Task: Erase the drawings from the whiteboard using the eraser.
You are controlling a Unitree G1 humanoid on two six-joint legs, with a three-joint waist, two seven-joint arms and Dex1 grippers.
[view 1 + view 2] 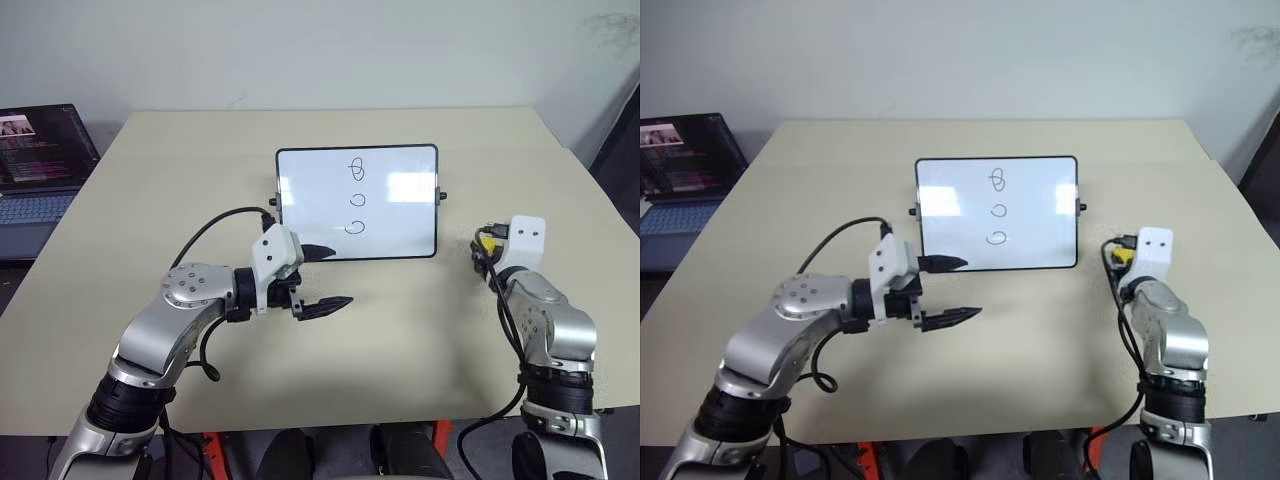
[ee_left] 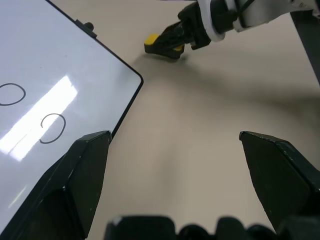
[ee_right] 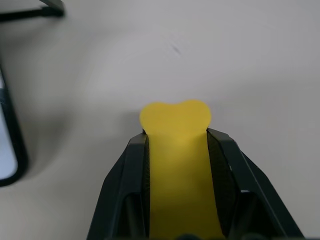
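Two grippers — left gripper (image 1: 322,277) open; right gripper (image 3: 175,137) clamps one eraser (image 3: 176,150); three drawings (image 1: 356,197) — one whiteboard (image 1: 400,235).

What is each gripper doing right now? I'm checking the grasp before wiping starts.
Left gripper: open, holding nothing, beside the whiteboard.
Right gripper: shut on the yellow eraser.

Both head views look forward and down from above the beige desk (image 1: 420,330), sharing the small black-framed whiteboard (image 1: 400,200). The left wrist view sits low and close, facing across that board's corner. The right wrist view looks closely along its jaws at the desk.
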